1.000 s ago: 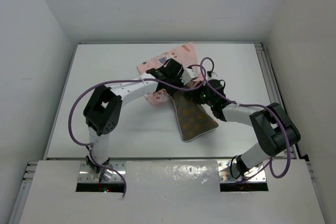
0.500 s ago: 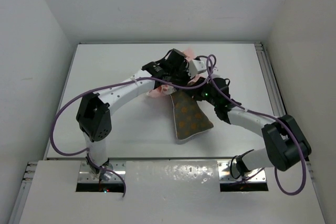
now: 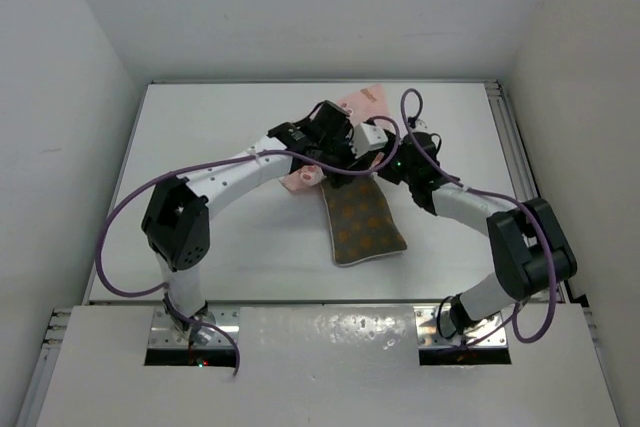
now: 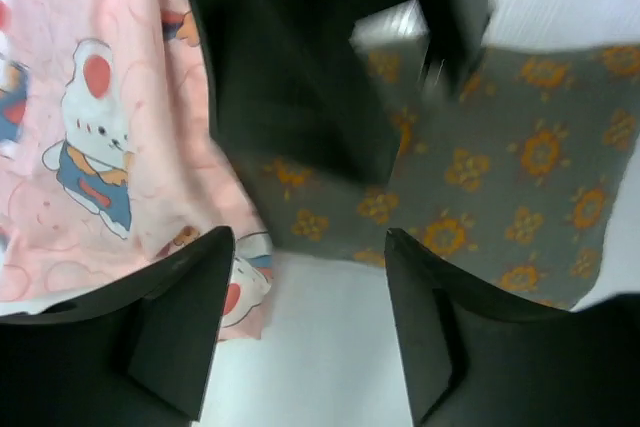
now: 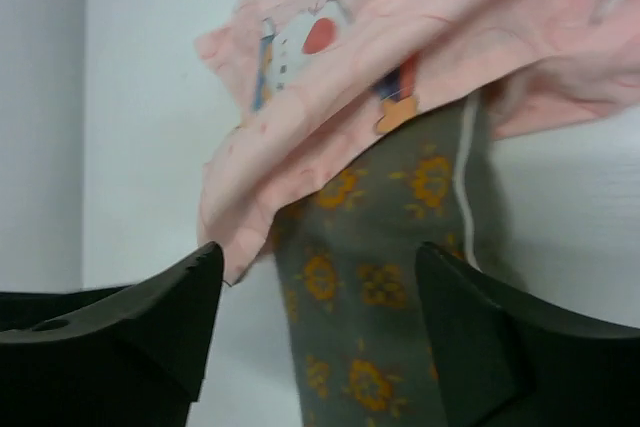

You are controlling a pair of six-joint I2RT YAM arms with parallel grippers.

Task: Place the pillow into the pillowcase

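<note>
The pillow (image 3: 364,224), olive-brown with orange dots, lies on the table in the top view. Its far end is tucked under the edge of the pink rabbit-print pillowcase (image 3: 356,103). My left gripper (image 3: 335,152) and right gripper (image 3: 385,165) hover close together over that overlap. In the left wrist view my left gripper (image 4: 310,317) is open over bare table, with the pillowcase (image 4: 90,127) on its left and the pillow (image 4: 500,177) on its right. In the right wrist view my right gripper (image 5: 320,317) is open above the pillow (image 5: 370,287), and the pillowcase (image 5: 400,37) drapes over the pillow's upper end.
The white table (image 3: 226,240) is walled in on three sides. A metal rail (image 3: 510,147) runs along its right edge. Purple cables (image 3: 125,217) loop off both arms. The right arm's dark wrist (image 4: 290,77) fills the middle of the left wrist view.
Both grippers have gone from shut to open and let go of the pillowcase. The cloth, bunched up half a second ago, now lies spread over the pillow's far end. The right arm's elbow swung back inward.
</note>
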